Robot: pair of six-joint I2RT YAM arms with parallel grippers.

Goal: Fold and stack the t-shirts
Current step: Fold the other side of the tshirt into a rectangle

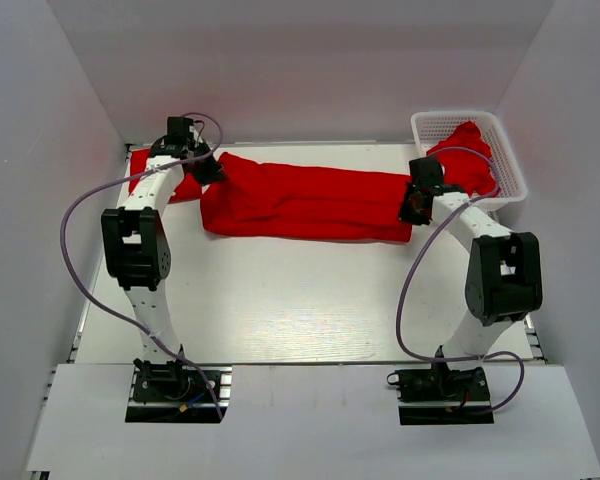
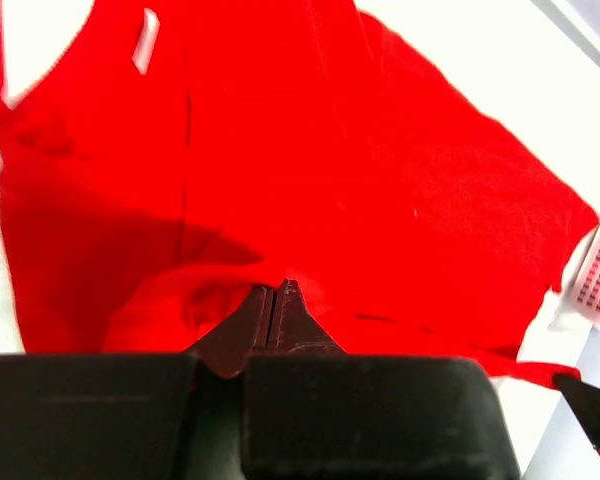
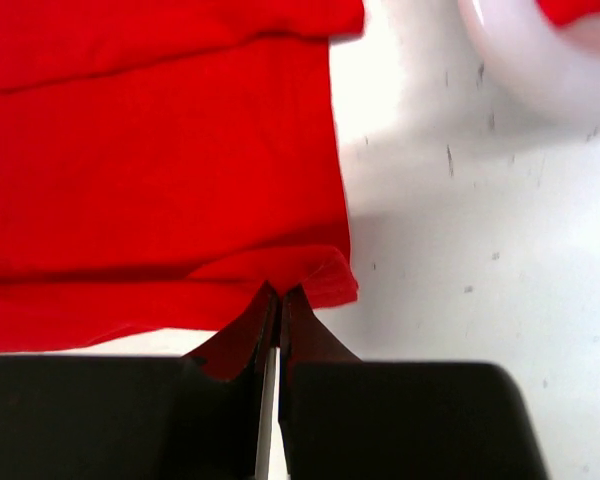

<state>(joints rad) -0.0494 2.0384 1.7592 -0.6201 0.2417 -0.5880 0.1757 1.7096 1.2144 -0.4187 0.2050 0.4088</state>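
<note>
A red t-shirt [image 1: 300,200] lies stretched across the far half of the table, folded lengthwise into a long band. My left gripper [image 1: 208,168] is shut on its left end; in the left wrist view the gripper [image 2: 272,290] pinches a fold of the shirt [image 2: 360,160]. My right gripper [image 1: 414,208] is shut on its right end; in the right wrist view the gripper [image 3: 280,295] pinches the hem corner of the shirt [image 3: 160,170]. Another red t-shirt [image 1: 468,158] lies bunched in the white basket [image 1: 510,170].
The white basket stands at the far right corner, close behind my right gripper. More red cloth [image 1: 185,185] lies under the left arm at the far left. White walls close in the table on the left, back and right.
</note>
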